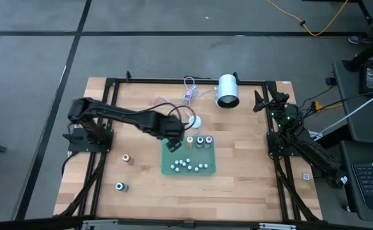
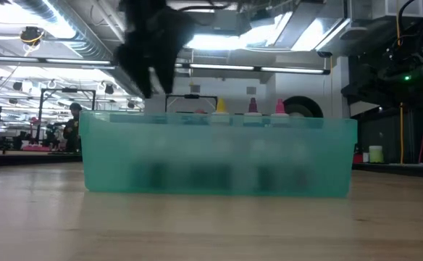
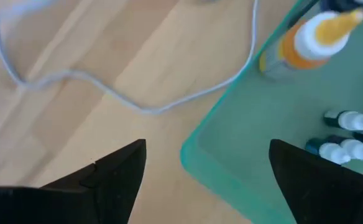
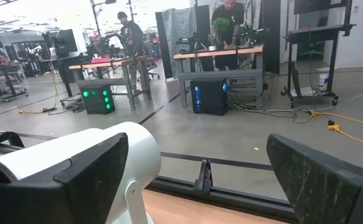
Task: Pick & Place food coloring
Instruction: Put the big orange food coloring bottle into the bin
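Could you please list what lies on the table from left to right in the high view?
Blue-topped bottle → red-topped bottle → left pincer, open over the tray's corner → green tray → white cylinder → right pincer, open, parked at the table's edge.

Food coloring bottles [image 1: 199,141], upright, 3 in tray.
Orange-top one [image 3: 306,43] nearest the left tool [image 1: 172,145]; red [image 1: 127,158] & blue [image 1: 119,186] apart on surface.

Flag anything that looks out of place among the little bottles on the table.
Two small bottles stand on bare wood outside the green tray: a red-topped one and a blue-topped one, both on the tray's left-arm side. Three stand upright in the tray; smaller ones stand there too. The left gripper hangs over the tray's corner.
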Motion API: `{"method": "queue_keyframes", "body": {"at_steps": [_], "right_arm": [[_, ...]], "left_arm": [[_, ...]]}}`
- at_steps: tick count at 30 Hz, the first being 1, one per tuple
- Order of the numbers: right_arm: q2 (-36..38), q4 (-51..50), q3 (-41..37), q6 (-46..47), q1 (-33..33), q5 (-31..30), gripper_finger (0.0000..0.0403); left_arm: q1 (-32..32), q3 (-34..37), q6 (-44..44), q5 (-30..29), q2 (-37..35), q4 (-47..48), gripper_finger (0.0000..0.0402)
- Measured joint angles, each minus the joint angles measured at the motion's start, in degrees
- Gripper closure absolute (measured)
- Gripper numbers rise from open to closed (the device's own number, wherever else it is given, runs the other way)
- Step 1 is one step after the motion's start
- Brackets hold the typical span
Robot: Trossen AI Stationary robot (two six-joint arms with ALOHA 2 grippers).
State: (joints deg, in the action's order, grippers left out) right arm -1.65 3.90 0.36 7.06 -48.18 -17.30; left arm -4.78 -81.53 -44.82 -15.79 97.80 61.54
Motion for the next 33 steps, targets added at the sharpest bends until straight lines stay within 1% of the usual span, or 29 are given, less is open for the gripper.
{"method": "queue_keyframes", "body": {"at_steps": [5,12,18,27,33], "right_arm": [[0.00,0.02,0.00,0.00,0.00,0.00,0.0019],[0.00,0.03,0.00,-0.01,0.00,0.00,0.0019],[0.00,0.02,0.00,0.01,0.00,0.00,0.0019],[0.00,0.02,0.00,0.01,0.00,0.00,0.0019],[0.00,0.00,0.00,-0.01,0.00,0.00,0.0019]], "left_arm": [[-2.80,8.21,-7.17,-0.92,-6.63,-0.17,0.0072],[-7.31,16.40,-15.27,3.78,-12.21,1.11,0.0073],[-11.35,21.66,-21.68,5.60,-15.24,4.03,0.0073],[-16.48,26.27,-26.17,11.41,-17.22,4.50,0.0073],[-19.11,27.09,-27.50,14.71,-17.87,6.31,0.0073]]}}
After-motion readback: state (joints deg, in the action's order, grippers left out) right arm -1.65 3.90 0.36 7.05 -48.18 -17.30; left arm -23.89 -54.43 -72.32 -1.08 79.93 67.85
